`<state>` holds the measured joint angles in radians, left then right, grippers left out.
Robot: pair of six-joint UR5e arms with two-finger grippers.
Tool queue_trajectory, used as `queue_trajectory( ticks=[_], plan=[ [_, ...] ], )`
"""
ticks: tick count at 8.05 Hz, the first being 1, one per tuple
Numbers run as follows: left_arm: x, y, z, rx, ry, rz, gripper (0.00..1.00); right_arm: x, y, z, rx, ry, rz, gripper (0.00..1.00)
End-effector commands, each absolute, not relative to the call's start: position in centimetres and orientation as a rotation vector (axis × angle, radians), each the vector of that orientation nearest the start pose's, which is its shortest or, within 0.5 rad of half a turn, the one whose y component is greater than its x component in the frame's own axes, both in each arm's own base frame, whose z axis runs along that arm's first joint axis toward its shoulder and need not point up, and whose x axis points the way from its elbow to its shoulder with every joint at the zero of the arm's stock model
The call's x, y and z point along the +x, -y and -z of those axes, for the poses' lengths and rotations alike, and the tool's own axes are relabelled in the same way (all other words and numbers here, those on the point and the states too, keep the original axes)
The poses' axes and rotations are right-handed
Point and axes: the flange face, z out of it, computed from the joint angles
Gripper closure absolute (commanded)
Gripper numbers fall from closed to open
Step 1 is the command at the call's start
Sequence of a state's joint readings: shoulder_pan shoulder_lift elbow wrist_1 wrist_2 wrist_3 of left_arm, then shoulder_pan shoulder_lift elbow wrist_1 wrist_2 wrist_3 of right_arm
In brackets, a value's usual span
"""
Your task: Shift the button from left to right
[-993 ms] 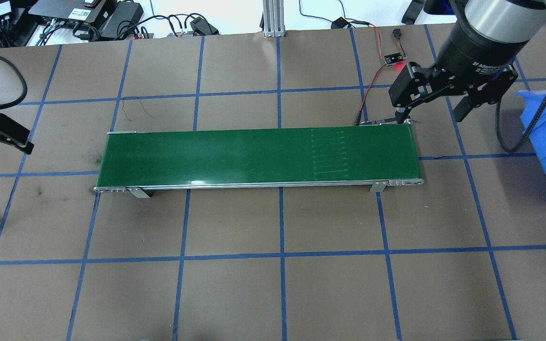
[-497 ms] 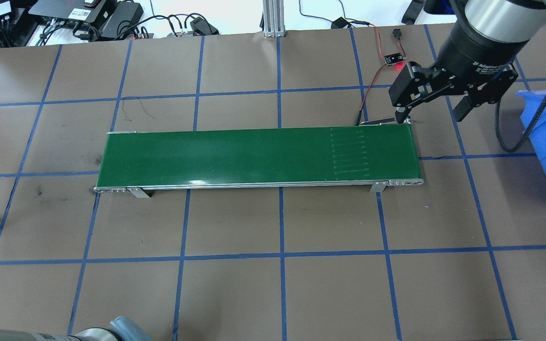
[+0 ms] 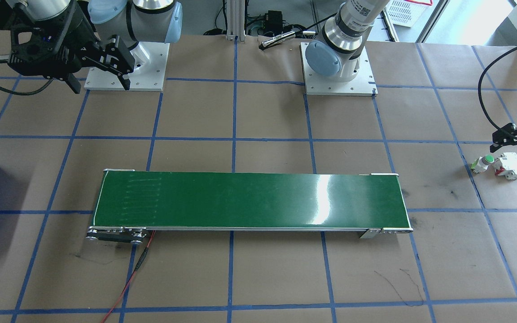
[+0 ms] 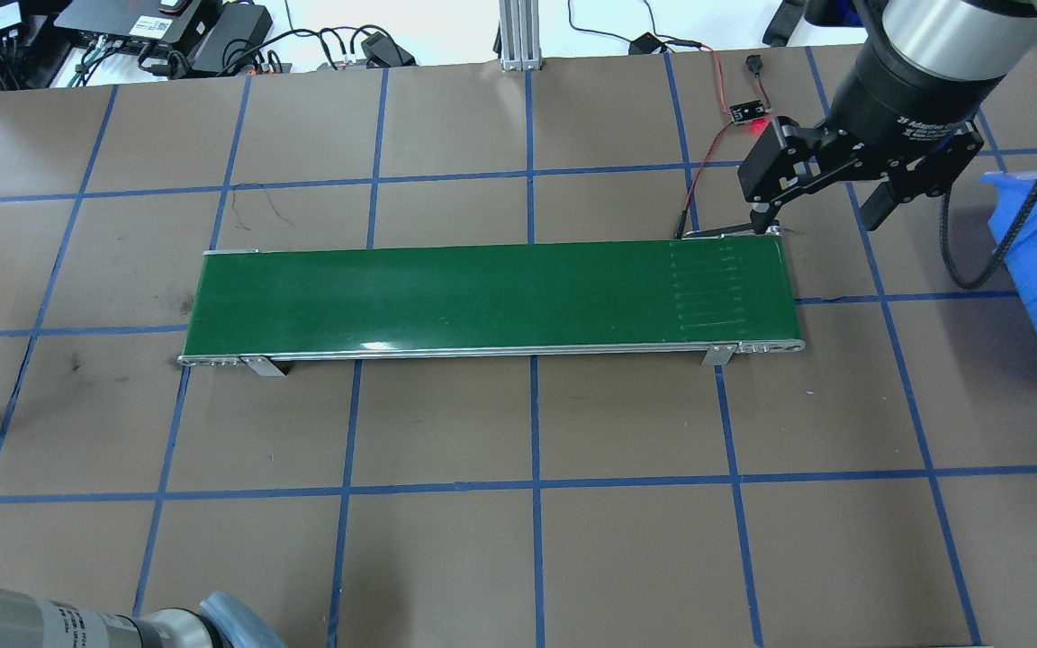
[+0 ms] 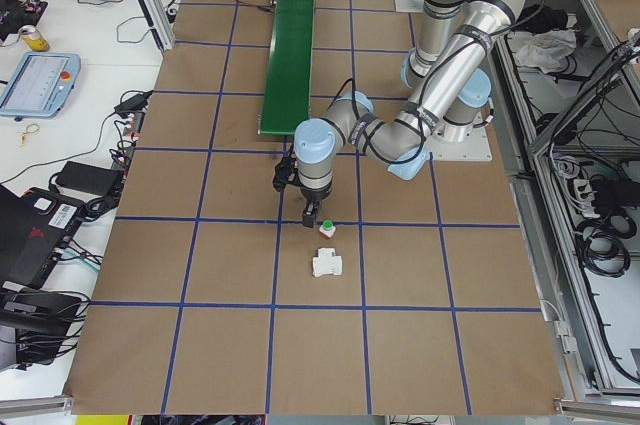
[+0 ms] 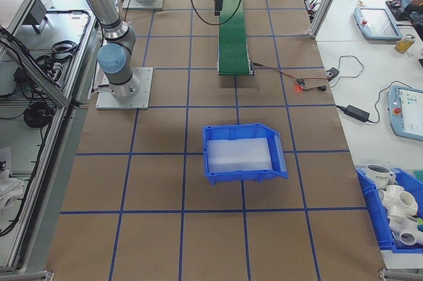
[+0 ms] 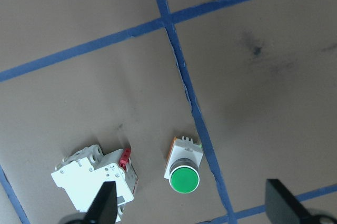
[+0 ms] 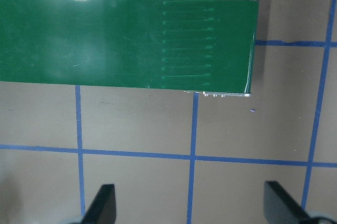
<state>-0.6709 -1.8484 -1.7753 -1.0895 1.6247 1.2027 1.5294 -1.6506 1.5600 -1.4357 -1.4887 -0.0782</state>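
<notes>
Left hand (image 7: pixel 189 205) spread wide above the button (image 7: pixel 183 165), lying on the bench just beside the white breaker (image 7: pixel 95 174). Best centred over the green cap, clear of the breaker, before descending. Right hand (image 8: pixel 189 205) open beside the conveyor (image 8: pixel 126 42).

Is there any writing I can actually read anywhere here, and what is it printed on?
"2F Adaptive": partly readable on the right gripper, overhead view; the rest is cut off.
Left arm's sleeve label: too small to read.
Button, breaker: no readable markings.
</notes>
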Motion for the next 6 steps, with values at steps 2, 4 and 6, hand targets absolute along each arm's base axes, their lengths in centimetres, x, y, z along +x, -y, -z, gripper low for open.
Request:
queue_trajectory(
  ticks=[2,4,6],
  plan=[
    [36.9,45.2,-25.3,0.803,-3.064,-0.142,0.0,12.3,45.8,-51.8,-0.054,-3.057,-0.058,0.0],
    [36.7,45.0,-23.2,0.821,-3.092,-0.169,0.0,12.3,45.8,-51.8,-0.054,-3.057,-0.058,0.0],
    [36.9,44.9,-22.0,0.847,-3.092,-0.215,0.0,12.2,45.8,-51.8,-0.051,-3.055,-0.056,0.0]
  ],
)
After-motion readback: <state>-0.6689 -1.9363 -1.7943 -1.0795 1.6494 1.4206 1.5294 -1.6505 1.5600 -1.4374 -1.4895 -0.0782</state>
